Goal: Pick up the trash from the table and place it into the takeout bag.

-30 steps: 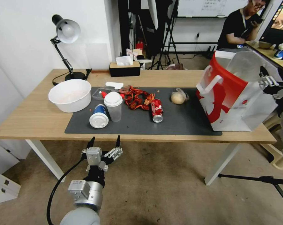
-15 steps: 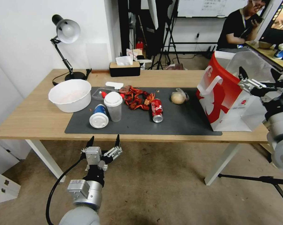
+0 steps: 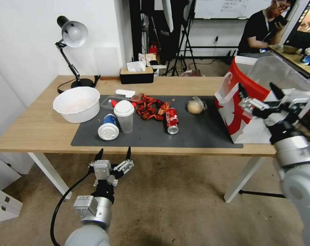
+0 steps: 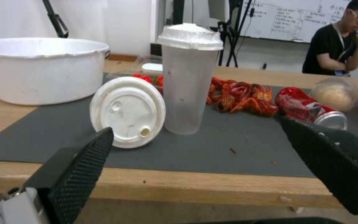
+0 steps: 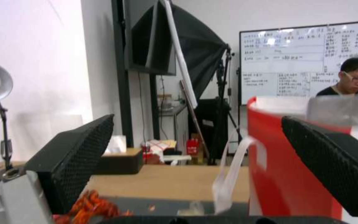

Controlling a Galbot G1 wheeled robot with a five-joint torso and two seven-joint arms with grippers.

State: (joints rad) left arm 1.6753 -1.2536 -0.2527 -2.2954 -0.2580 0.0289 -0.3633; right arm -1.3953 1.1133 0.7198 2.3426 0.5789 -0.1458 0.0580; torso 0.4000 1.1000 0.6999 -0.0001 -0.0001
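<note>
On the dark mat of the table (image 3: 38,130) lie a red drink can (image 3: 171,121) on its side, a beige wrapped ball (image 3: 195,107), an upright clear cup (image 3: 124,116) with a white lid, and a blue cup (image 3: 108,127) tipped over with its lid facing me. The takeout bag (image 3: 237,118) stands open at the table's right end. My right gripper (image 3: 258,89) hangs open in front of the bag's near side, holding nothing. Below the table's front edge my left gripper (image 3: 114,153) is open, facing the clear cup (image 4: 188,77) and the blue cup's lid (image 4: 127,112).
A large white bowl (image 3: 76,103) sits at the mat's left end, with red crayfish shells (image 3: 150,107) behind the cups. A desk lamp (image 3: 72,37) and a tissue box (image 3: 136,74) stand at the table's back edge. The bag's white handle (image 5: 228,174) hangs toward the mat.
My right arm has swung leftward from beside the bag to in front of it, gripper still open. The left arm and the things on the table have not moved.
</note>
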